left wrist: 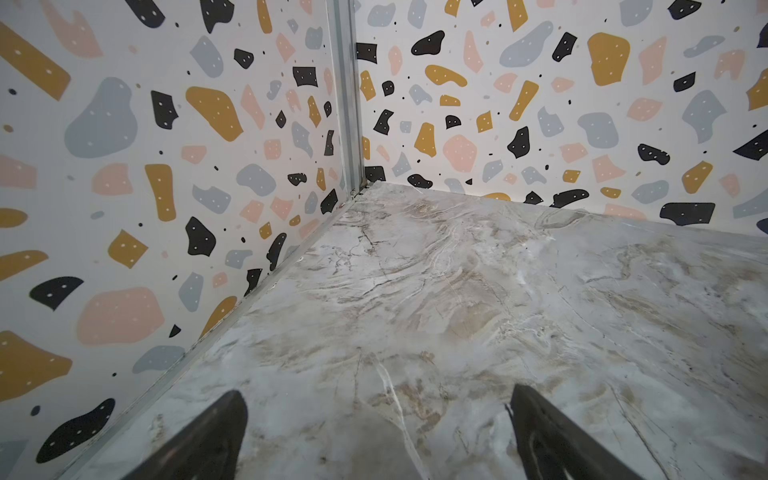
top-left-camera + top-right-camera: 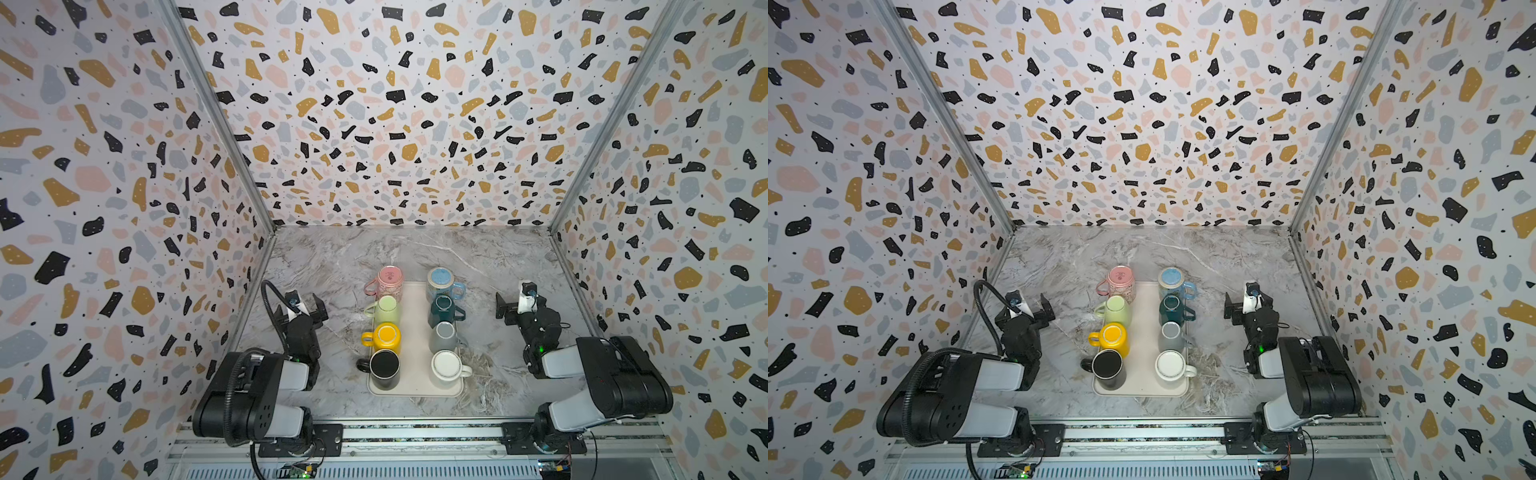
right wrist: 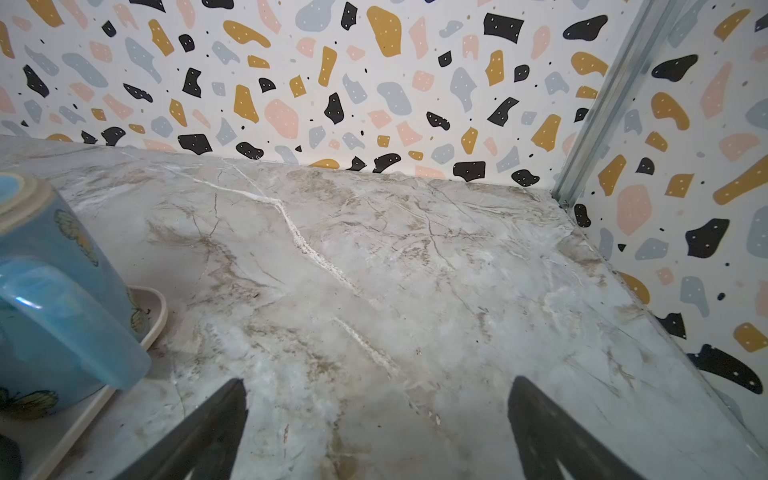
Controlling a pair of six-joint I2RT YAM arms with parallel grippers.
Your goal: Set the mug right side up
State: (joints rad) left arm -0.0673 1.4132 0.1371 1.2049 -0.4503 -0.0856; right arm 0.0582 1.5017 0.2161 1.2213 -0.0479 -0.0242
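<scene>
Risk: blue mug (image 3: 54,299) beside R claw (image 3: 376,380) sits crowded on tray (image 3: 156,305); I cd knock neighbours (image 2: 445,309). L claw (image 1: 376,390), R both apart, empty.

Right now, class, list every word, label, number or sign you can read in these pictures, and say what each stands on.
No text can be read.
Pink mug: a faint mark on its upturned base, too blurred to read.
Blue mug: butterfly pictures only, no words.
</scene>
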